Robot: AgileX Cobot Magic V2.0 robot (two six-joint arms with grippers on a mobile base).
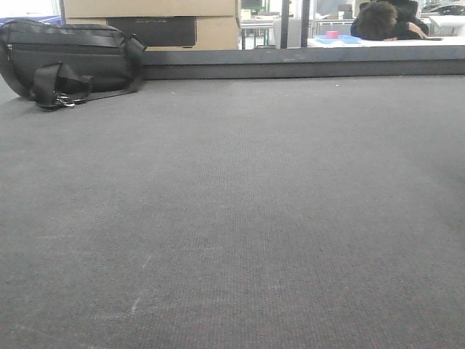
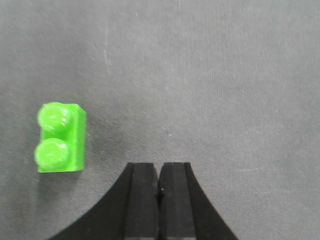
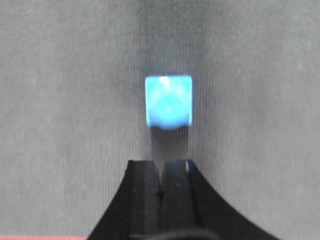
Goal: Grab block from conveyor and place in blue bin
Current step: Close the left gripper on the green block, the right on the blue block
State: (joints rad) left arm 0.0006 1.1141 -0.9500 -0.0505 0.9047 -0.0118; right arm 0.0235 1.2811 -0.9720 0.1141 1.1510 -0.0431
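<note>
Fingers of the left gripper [image 2: 159,170] are pressed together and hold nothing. Near the fingertips, off to one side and apart from them, a green block [image 2: 61,137] lies studs-up on the conveyor [image 2: 225,75]. The right gripper [image 3: 161,167] is likewise closed and empty. A blurred blue block [image 3: 168,101] sits just ahead of it, away from the edge with the red frame [image 3: 40,237]. A black bag [image 1: 69,62] rests at the far left corner.

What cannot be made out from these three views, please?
Blue bin: not clearly in any view; a tiny blue-and-pink shape far back in the front view is too small to identify.
Blue block: blurred in the right wrist view; its top detail is unreadable.
Left gripper, right gripper: cut off by the bottom edges; only shut fingertips show.
Green block: absent from the front view.
</note>
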